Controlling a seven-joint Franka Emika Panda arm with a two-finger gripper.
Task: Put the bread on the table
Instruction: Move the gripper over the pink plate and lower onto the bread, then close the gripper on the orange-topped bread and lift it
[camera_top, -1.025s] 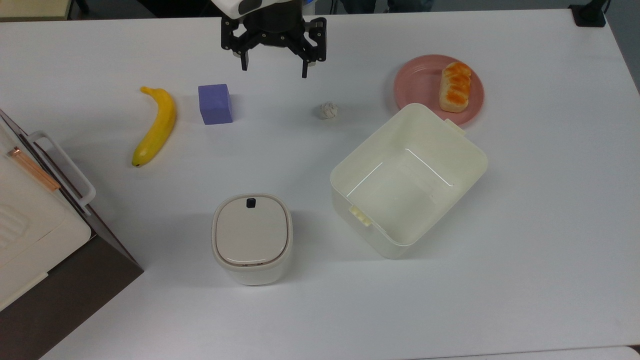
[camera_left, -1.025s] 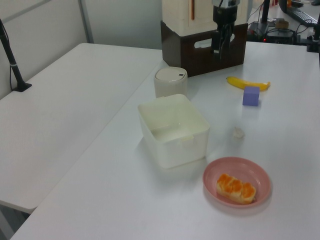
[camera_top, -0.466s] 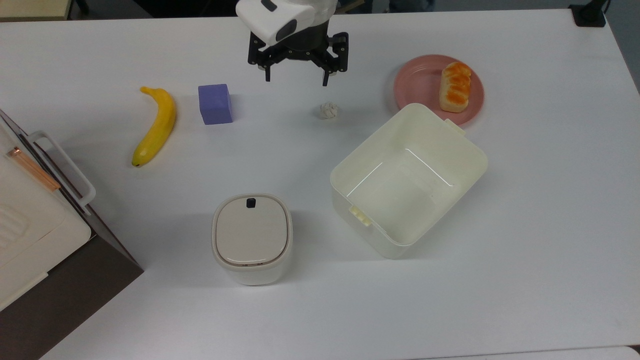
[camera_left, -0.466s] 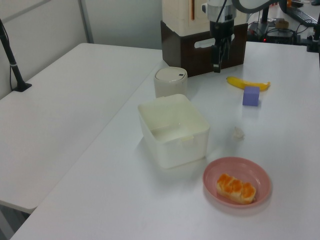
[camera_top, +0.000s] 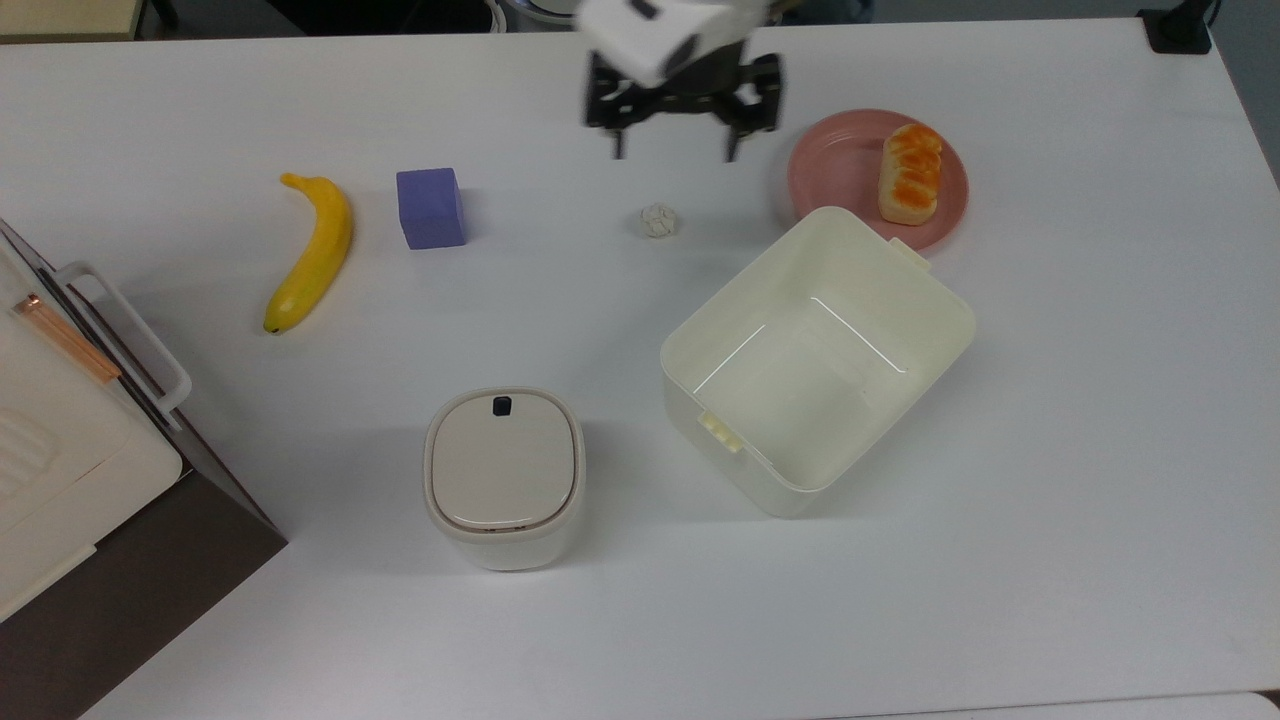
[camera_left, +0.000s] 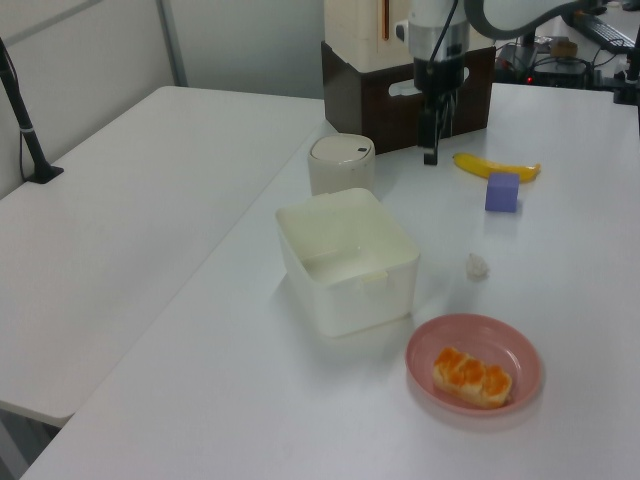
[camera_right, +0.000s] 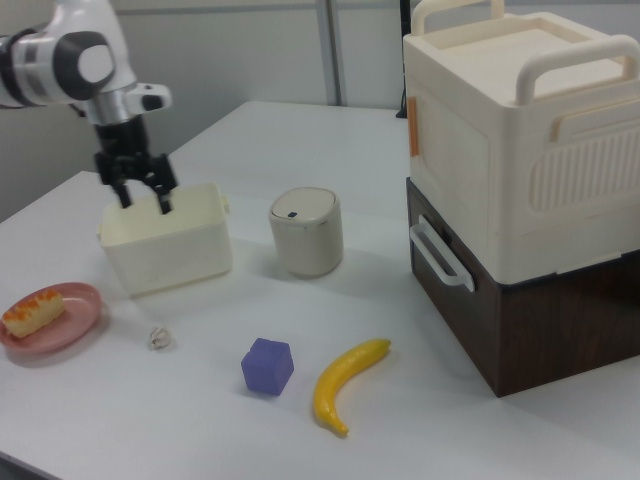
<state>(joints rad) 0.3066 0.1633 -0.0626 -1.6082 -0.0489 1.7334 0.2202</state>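
A yellow banana (camera_top: 306, 251) lies just beside a purple cube (camera_top: 431, 207). A small crumpled white paper ball (camera_top: 658, 220) sits near an open cream plastic tub (camera_top: 815, 360), beside a lidded cream canister (camera_top: 503, 476) and round pink plate (camera_top: 838, 164).

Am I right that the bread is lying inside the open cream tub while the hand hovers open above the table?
Not quite: the bread lies on the pink plate, beside the cream tub, which holds nothing, as the top view shows. The hand does hover open above the table.
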